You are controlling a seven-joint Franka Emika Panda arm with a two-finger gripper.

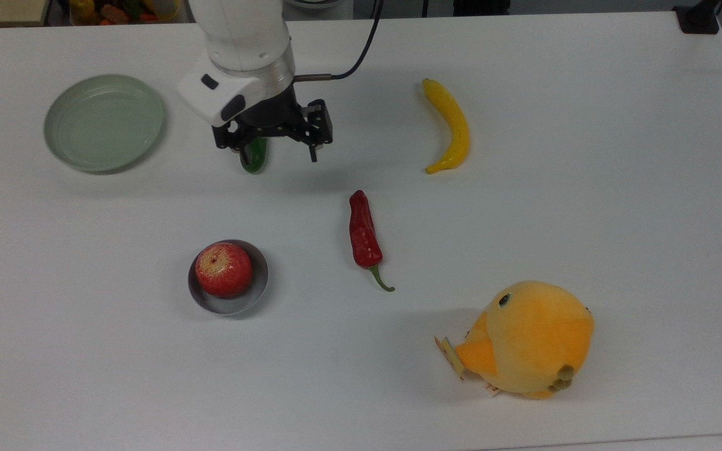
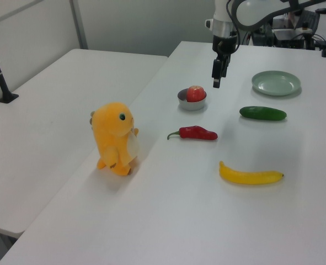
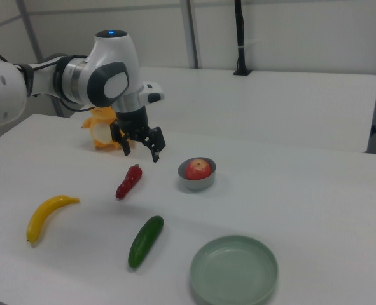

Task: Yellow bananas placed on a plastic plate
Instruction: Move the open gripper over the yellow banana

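Our gripper (image 1: 277,152) hangs open and empty over the cucumber (image 1: 254,156); we risk grabbing it, the banana (image 1: 449,125) being well apart.

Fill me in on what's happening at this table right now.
A robot arm's gripper hangs open and empty above the white table, over the cucumber. The yellow banana lies untouched on the table toward the top view's right, and the pale green plate sits bare at the top view's left. Nothing is grasped yet, so the banana is not yet on the plate.
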